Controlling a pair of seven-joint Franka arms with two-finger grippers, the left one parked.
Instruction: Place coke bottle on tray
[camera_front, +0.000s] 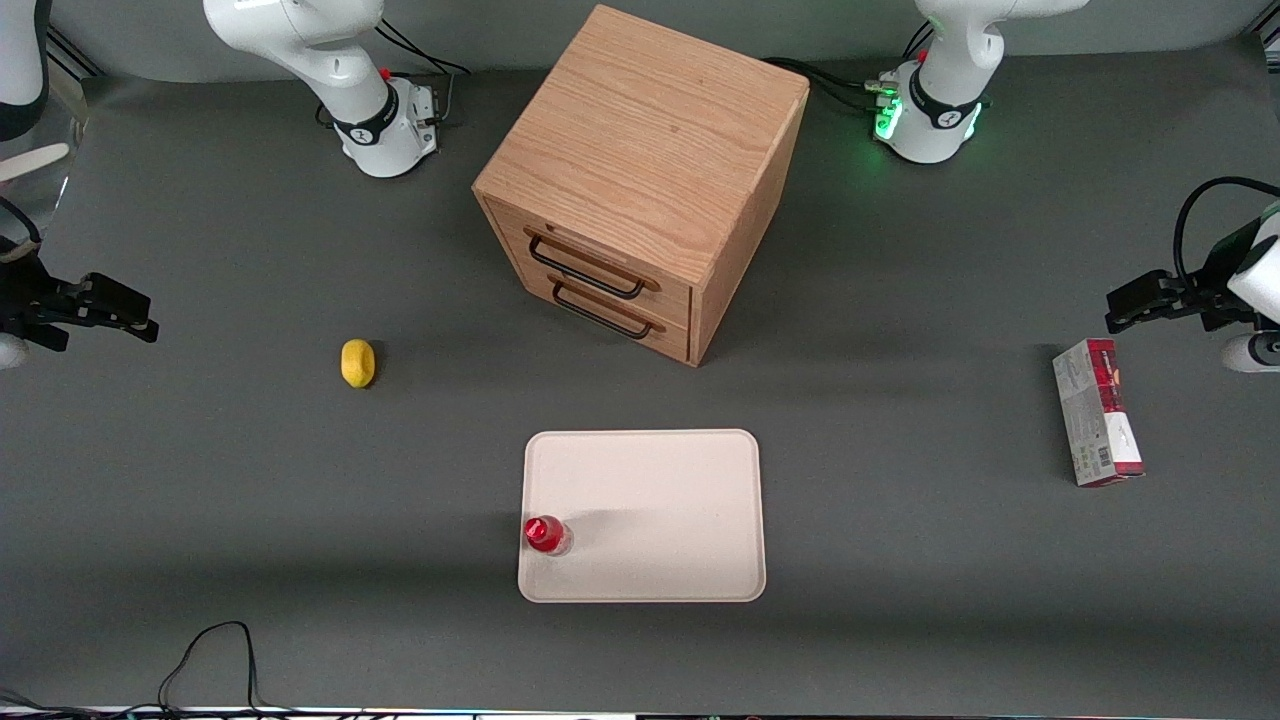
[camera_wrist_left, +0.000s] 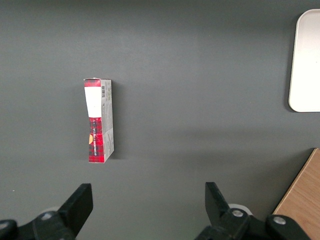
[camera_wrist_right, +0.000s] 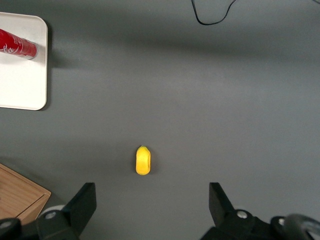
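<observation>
The coke bottle (camera_front: 545, 534), small and red with a red cap, stands upright on the tray (camera_front: 660, 500), in the tray corner nearest the front camera on the working arm's side. The tray is large, flat and cream-white. In the right wrist view the bottle (camera_wrist_right: 17, 44) shows on the tray (camera_wrist_right: 20, 85). My right gripper (camera_front: 140, 315) is open and empty, hovering well above the table toward the working arm's end, far from the bottle. In its own view the gripper (camera_wrist_right: 152, 197) has its fingers wide apart with nothing between them.
A yellow lemon (camera_front: 358, 362) lies on the mat between my gripper and the tray; it also shows below the gripper (camera_wrist_right: 143, 160). A wooden two-drawer cabinet (camera_front: 640, 170) stands farther from the camera than the tray. A red-and-white carton (camera_front: 1097, 410) lies toward the parked arm's end. A black cable (camera_front: 210, 650) lies near the front edge.
</observation>
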